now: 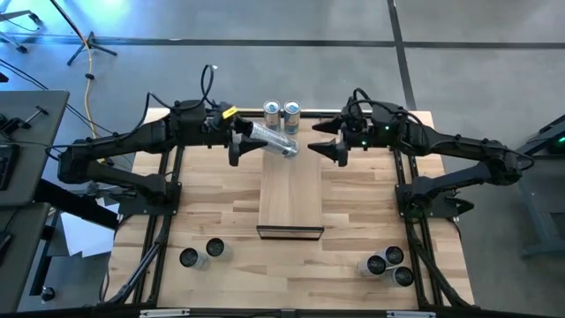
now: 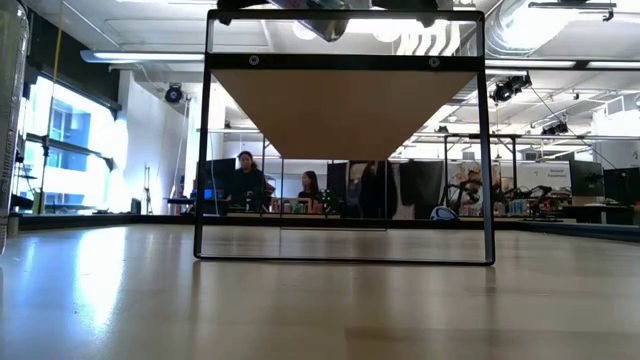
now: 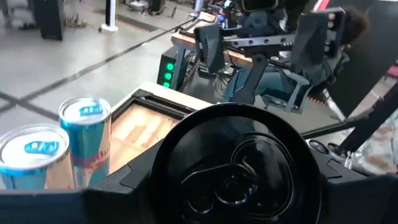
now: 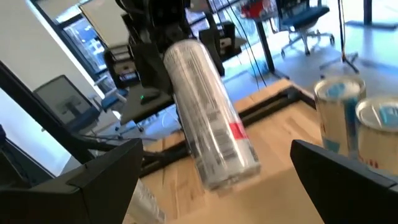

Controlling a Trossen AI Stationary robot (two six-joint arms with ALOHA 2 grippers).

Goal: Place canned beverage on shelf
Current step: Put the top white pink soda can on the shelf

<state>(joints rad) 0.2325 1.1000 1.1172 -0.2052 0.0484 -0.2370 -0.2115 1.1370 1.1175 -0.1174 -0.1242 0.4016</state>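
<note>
My left gripper point(image 1: 240, 138) is shut on a silver can point(image 1: 272, 140) that lies slanted over the far part of the shelf point(image 1: 290, 196), a long light wood board with a dark near end edge. The can also shows in the right wrist view point(image 4: 208, 118), and its dark round end fills the left wrist view point(image 3: 236, 168). Two blue-and-silver cans point(image 1: 282, 112) stand upright on the shelf's far end. My right gripper point(image 1: 340, 141) is open and empty, at the shelf's right side, its fingers pointing at the held can. My left gripper pinches the can near its left end point(image 1: 252, 132) between its two fingers point(image 3: 124, 180). The fingers come level from the table's left side, about in line with the can. The can sticks out toward the right gripper, its free end point(image 4: 230, 171) lower. I cannot tell whether that end touches the shelf.
Two cans point(image 1: 201, 253) stand on the table near the front left, and three cans point(image 1: 390, 265) near the front right. The shelf stands on a dark frame point(image 2: 345, 255) above the tabletop. People sit in the room beyond the table point(image 2: 250, 180).
</note>
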